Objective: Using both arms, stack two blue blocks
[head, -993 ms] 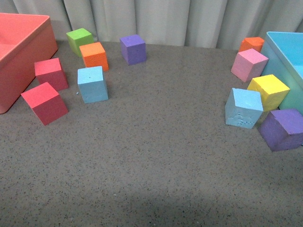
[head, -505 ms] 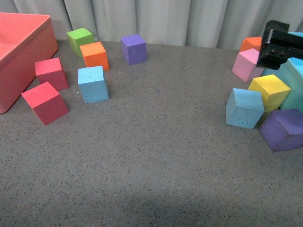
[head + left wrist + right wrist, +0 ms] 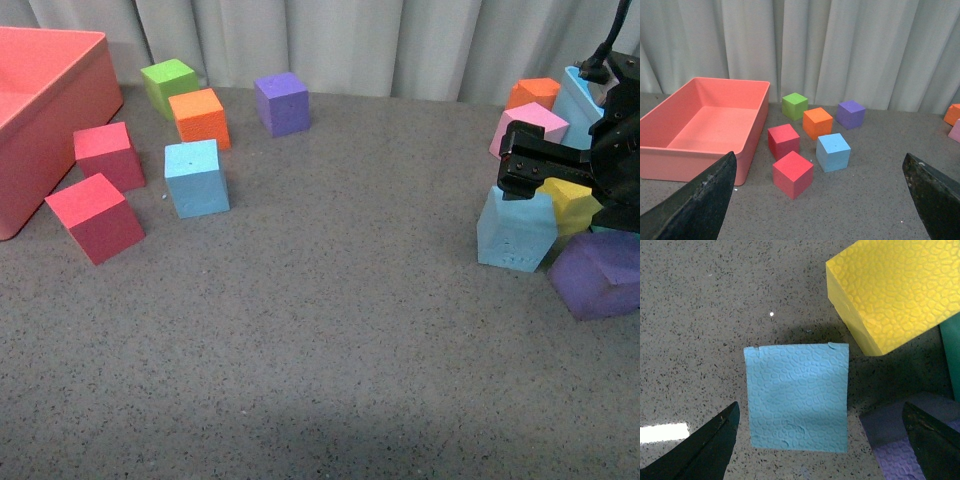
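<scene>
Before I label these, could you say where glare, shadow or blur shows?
Right wrist view: white glare on the table beside the sharply textured blue block. Front view: a dim shadow band across the near table. Left wrist view: evenly lit, left fingers soft-edged.

Right blue block [image 3: 515, 232]: we find yellow cube [image 3: 572, 200] and purple cube [image 3: 598, 272] close on its right; table [image 3: 350, 300] on its left open.

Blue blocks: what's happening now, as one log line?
right arm: jaws open over scuffed blue block | left jaws: open, empty | other blue block: unstacked
</scene>
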Tool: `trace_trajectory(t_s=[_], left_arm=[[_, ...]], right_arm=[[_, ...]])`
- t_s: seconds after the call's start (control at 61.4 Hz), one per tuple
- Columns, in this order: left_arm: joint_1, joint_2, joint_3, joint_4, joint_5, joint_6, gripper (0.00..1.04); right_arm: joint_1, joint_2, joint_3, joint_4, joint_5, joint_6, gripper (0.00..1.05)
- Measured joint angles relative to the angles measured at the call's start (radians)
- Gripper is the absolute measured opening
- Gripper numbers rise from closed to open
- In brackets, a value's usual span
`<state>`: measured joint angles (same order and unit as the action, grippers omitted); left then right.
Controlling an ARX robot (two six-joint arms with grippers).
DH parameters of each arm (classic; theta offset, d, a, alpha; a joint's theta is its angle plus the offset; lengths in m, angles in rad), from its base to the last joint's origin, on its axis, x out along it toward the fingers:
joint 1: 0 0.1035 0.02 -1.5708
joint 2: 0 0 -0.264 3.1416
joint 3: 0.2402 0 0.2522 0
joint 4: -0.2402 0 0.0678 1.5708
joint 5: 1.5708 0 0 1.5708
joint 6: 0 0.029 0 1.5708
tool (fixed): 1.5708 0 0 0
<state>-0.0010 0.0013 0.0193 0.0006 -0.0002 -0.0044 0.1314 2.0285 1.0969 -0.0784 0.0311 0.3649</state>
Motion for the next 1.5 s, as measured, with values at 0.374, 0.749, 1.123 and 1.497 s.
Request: trace_trajectory(t_s=[0.374, 0.749, 1.123, 1.497], left_arm=[[0.000, 0.000, 0.000, 0.000, 0.000, 0.000, 0.98], [0.000, 0.000, 0.000, 0.000, 0.000, 0.000, 0.98], [0.000, 0.000, 0.000, 0.000, 0.000, 0.000, 0.98], [0.000, 0.000, 0.000, 0.000, 0.000, 0.000, 0.98]], right_arm=[[0.010, 0.111, 0.130, -0.066, -0.010, -0.019, 0.95], [0.019, 0.188, 0.215, -0.126, -0.003, -0.031, 0.92], [0.020, 0.202, 0.230, -0.140, -0.010, -0.040, 0.48], [0.080, 0.188, 0.320, -0.166, -0.059, -0.037, 0.46]])
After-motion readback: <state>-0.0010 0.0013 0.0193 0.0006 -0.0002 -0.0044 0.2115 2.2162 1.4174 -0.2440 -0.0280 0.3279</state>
